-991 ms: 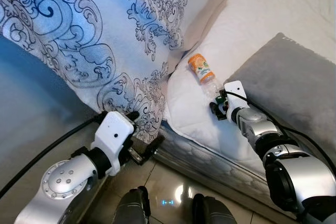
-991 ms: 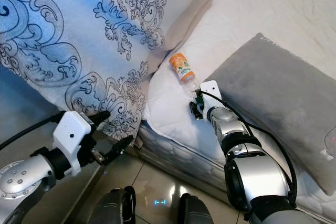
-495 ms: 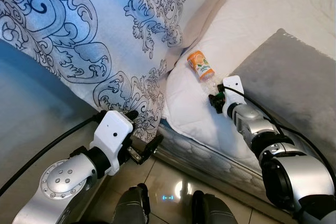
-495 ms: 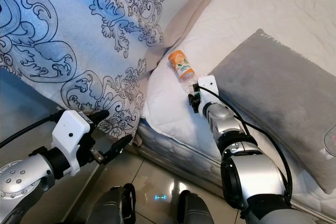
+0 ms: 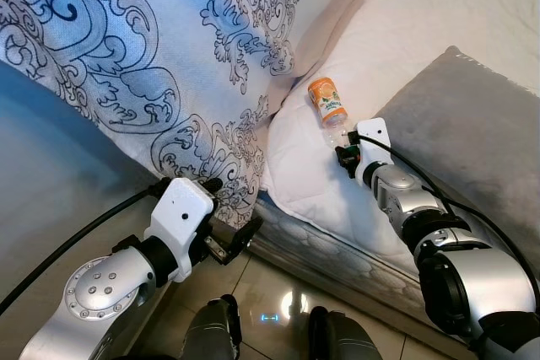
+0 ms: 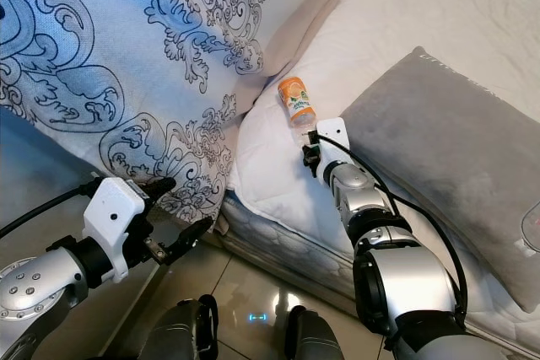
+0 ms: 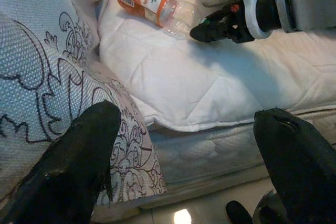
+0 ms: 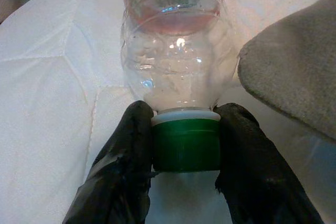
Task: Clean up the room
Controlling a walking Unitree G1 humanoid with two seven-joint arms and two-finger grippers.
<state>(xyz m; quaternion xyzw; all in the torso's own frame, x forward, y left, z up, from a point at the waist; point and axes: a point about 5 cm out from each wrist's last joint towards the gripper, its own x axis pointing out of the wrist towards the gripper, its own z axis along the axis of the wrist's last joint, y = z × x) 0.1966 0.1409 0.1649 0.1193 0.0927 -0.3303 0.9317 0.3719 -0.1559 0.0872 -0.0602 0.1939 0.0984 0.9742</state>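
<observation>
Bed (image 5: 439, 6): white quilted cover, seen from its edge.
Plastic bottle (image 5: 330, 107): clear body, orange label, green cap (image 8: 186, 144); lying on its side on the white quilted pad (image 5: 312, 174) near the bed's edge, between the patterned pillow and the grey pillow, base toward the bed's middle, cap toward the robot.
Right gripper (image 8: 186, 153): reached out over the pad; jaws clamped on the bottle's green cap, one black finger (image 8: 128, 150) at each side, pads touching the cap.
Grey pillow (image 5: 472, 132): on the bed just beside the bottle, at the robot's right.
Patterned pillow (image 5: 152, 48): large, white-blue with dark scrollwork, propped at the robot's left, lower corner hanging past the mattress edge (image 5: 337, 250).
Left gripper (image 6: 173, 217): raised beside the bed, above the patterned pillow's corner; jaws apart, holding nothing, fingertips (image 7: 79, 166) well spread.
Floor (image 5: 278, 292): glossy tile below the mattress, robot's feet (image 5: 215, 335) at the bottom.
</observation>
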